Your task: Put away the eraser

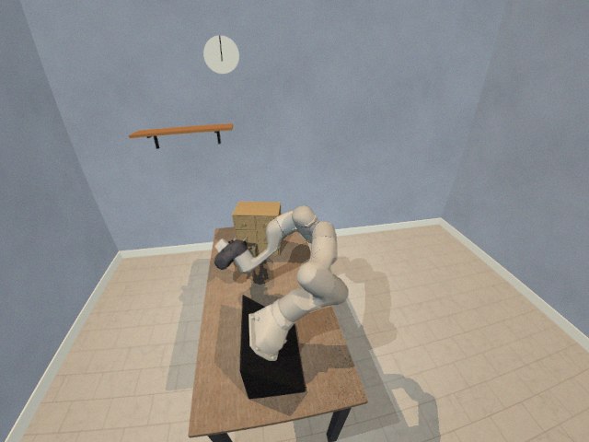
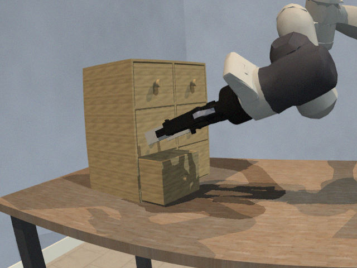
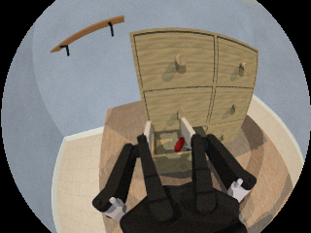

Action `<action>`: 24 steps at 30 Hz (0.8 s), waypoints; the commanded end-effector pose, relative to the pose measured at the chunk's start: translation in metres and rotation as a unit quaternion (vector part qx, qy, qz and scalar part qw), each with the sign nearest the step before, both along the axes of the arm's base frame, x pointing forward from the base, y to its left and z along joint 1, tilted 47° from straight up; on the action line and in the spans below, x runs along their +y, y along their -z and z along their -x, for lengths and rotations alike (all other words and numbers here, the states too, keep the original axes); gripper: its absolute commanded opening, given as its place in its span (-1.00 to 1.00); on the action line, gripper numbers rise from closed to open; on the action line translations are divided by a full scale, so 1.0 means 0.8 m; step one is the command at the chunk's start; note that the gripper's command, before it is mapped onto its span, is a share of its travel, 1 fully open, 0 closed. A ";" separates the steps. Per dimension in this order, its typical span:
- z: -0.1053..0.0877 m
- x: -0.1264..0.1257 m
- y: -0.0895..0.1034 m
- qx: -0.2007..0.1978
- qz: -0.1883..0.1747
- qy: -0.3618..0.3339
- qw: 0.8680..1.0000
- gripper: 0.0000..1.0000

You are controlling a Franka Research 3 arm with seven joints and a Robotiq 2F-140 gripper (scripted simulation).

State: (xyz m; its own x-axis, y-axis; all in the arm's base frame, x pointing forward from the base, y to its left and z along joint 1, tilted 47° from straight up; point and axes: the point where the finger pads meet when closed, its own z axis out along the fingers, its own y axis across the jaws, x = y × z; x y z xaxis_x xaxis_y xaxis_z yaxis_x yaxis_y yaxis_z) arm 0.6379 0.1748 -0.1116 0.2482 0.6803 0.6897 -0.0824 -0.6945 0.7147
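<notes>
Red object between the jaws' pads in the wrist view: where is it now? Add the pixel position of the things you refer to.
In the wrist view, the small red object point(image 3: 180, 144) lies inside the pulled-out bottom-left wooden drawer point(image 3: 176, 165).

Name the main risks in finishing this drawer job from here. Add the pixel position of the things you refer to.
The pincer point(image 2: 157, 137) point(image 3: 166, 125) hangs open just above the pulled-out bottom drawer point(image 2: 151, 180) point(image 3: 175, 165); lowering it could catch the drawer's rim.

The fingers are close to the front of the chest point(image 1: 257, 208) point(image 2: 111, 124) point(image 3: 175, 44), so a sideways or forward move might nudge it.

A red thing point(image 3: 180, 144) lies in the drawer; if it sits too high, it could jam when the drawer is pushed in.
</notes>
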 end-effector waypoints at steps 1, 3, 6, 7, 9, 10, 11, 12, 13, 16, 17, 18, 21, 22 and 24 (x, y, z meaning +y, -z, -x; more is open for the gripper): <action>0.001 0.002 0.001 0.001 0.002 0.000 1.000 1.00; 0.001 0.002 0.001 0.001 0.002 0.000 1.000 1.00; 0.001 0.002 0.001 0.001 0.002 0.000 1.000 1.00; 0.001 0.002 0.001 0.001 0.002 0.000 1.000 1.00; 0.001 0.002 0.001 0.001 0.002 0.000 1.000 1.00; 0.001 0.002 0.001 0.001 0.002 0.000 1.000 1.00; 0.001 0.002 0.001 0.001 0.002 0.000 1.000 1.00; 0.001 0.002 0.001 0.001 0.002 0.000 1.000 1.00; 0.001 0.002 0.001 0.001 0.002 0.000 1.000 1.00; 0.003 0.002 0.001 0.001 0.002 0.000 1.000 1.00; 0.004 0.002 0.001 0.001 0.002 0.000 1.000 1.00; 0.005 0.002 0.001 0.001 0.002 0.000 1.000 1.00; 0.012 0.002 0.002 0.001 0.002 0.000 1.000 1.00; 0.014 0.002 0.002 0.001 0.002 0.000 1.000 1.00; 0.021 0.002 0.003 0.001 0.002 0.000 1.000 1.00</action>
State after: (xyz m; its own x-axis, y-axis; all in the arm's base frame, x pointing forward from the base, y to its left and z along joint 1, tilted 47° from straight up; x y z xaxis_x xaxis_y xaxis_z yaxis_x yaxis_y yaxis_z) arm 0.6285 0.1758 -0.1139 0.2502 0.6856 0.6836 -0.0758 -0.6900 0.7198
